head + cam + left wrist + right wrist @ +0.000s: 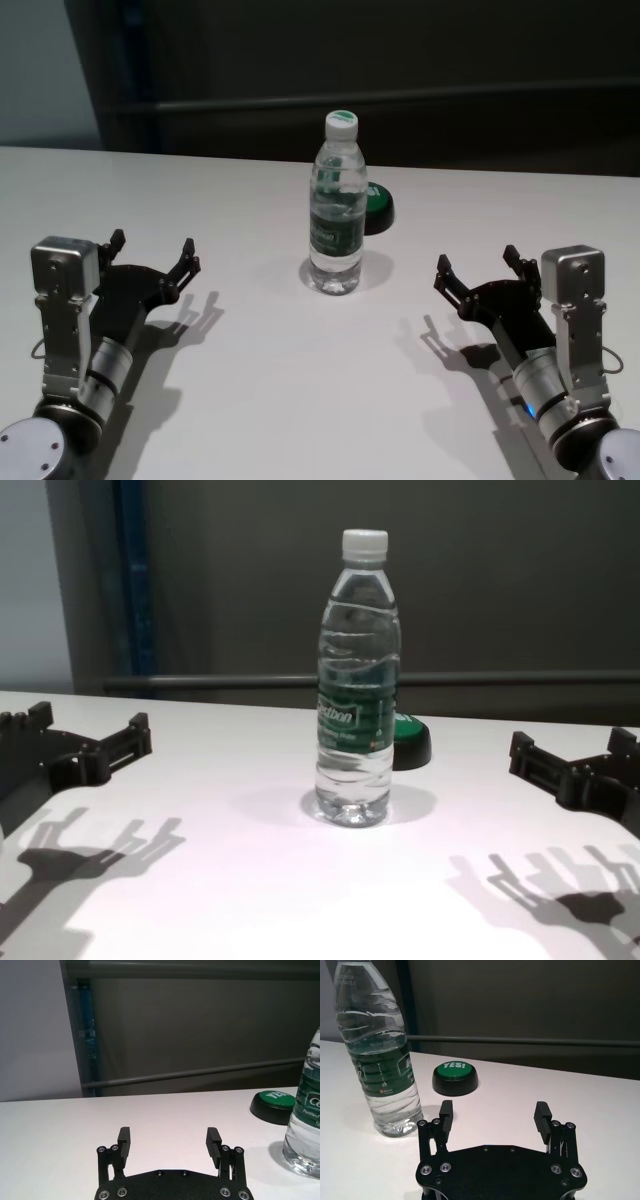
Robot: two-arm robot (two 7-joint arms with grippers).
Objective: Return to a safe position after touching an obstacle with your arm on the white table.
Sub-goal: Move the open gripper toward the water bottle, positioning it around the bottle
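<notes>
Both claws wide open and empty, well apart from the bottle: the arms look to be at or close to a safe position.

The left claw [150, 258] and right claw [482, 268] hover low over the near part of the white table [250, 390], holding nothing. Between them, farther off, the obstacle, a water bottle [337, 205], stands upright, with a green button [378, 206] just behind it on the right. Any remaining move, I judge, calls only for drawing back without swinging inward.
</notes>
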